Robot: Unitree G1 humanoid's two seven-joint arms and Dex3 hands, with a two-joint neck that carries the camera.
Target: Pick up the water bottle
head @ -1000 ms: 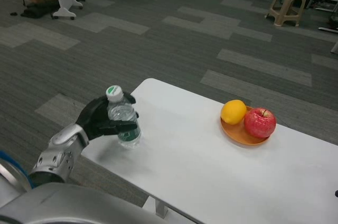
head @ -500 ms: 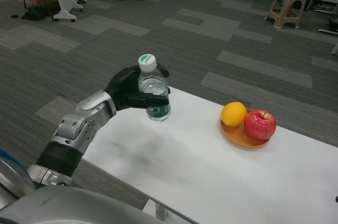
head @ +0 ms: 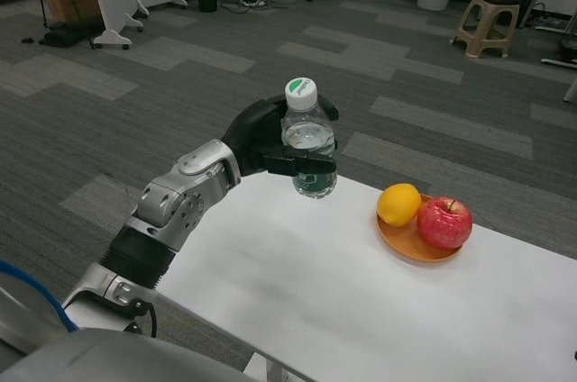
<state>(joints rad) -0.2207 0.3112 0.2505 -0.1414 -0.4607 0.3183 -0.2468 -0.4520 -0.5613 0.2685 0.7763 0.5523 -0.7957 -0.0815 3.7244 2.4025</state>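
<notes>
A small clear water bottle (head: 309, 143) with a white and green cap and a dark green label hangs upright in the air above the far left part of the white table (head: 343, 292). My left hand (head: 263, 137) grips it around the middle, fingers wrapped across the front. The silver left forearm (head: 176, 202) stretches up from the lower left. My right hand is out of the picture.
An orange plate (head: 410, 240) at the table's right holds an orange (head: 398, 204) and a red apple (head: 444, 222). Beyond the table lies grey carpet, with a beige stool (head: 487, 14) and white partition feet (head: 113, 37) far behind.
My left hand has carried the bottle up and to the right, from near the table's left edge to above its far side. The view has tilted slightly.
</notes>
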